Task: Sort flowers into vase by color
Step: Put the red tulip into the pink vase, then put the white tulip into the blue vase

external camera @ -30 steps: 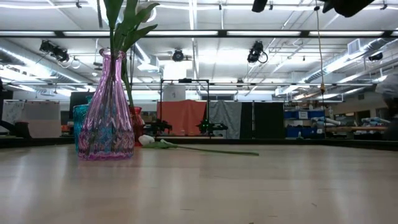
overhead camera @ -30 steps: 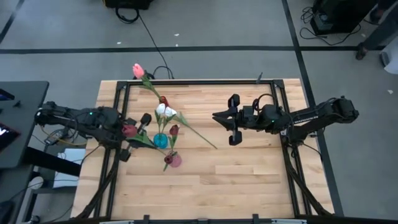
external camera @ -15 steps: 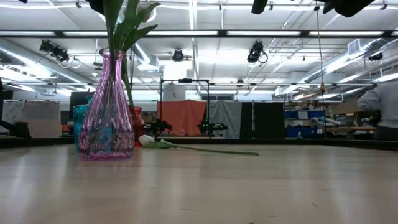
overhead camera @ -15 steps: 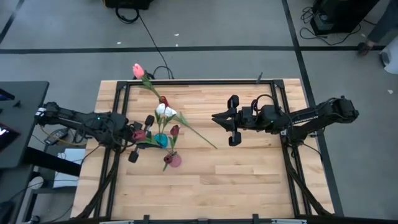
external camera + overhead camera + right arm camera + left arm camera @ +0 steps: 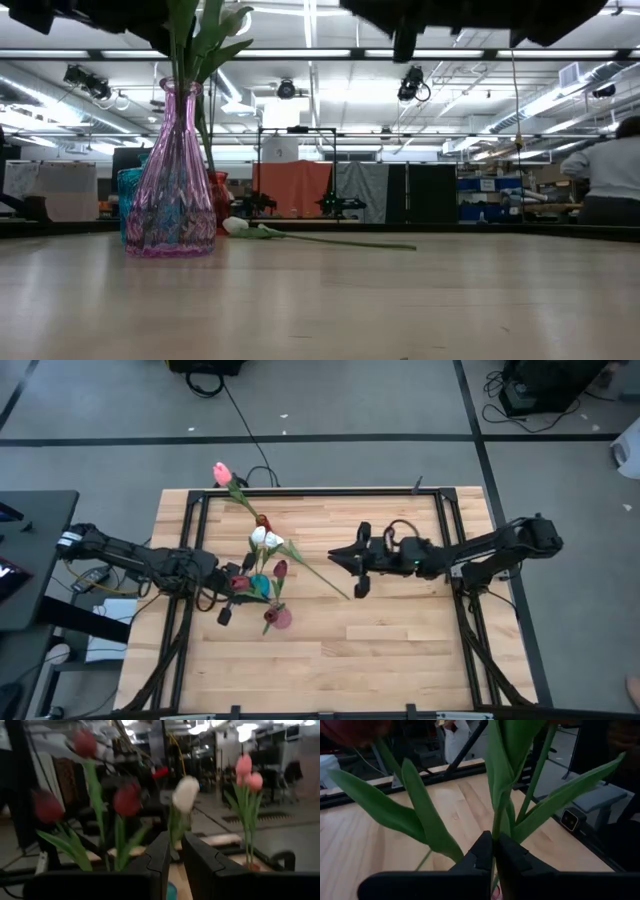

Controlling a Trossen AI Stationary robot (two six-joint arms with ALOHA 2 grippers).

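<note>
Flowers are the job here, and the left gripper [image 5: 234, 582] is clamping its fingers tight on one green stem [image 5: 496, 822], as the left wrist view shows, with long leaves spreading on both sides of the fingers. In the high view this gripper is hanging over the left part of the desk [image 5: 400, 650], just left of the vases, and the dark red flower [image 5: 239, 582] it is carrying is sitting right at its fingers. Beside it to the right, the blue vase [image 5: 259, 586] is holding a white head, and the pink vase [image 5: 281, 617], a little nearer, is holding two dark red heads. A third, red vase [image 5: 219, 201] is showing behind the other two.

The right gripper [image 5: 358, 570] is reaching in from the right at mid-desk, its fingers nearly together with nothing between them, near the stem tip of a white flower [image 5: 264, 538] that is lying flat on the desk. Far left, a pink flower [image 5: 222, 473] is standing in the red vase with its head past the desk edge.

Judging from this, the sorting is partly done: some flowers are standing in vases, one is being carried, and at least one white one is waiting on the desk. Which colour belongs in which vase I cannot tell.
</note>
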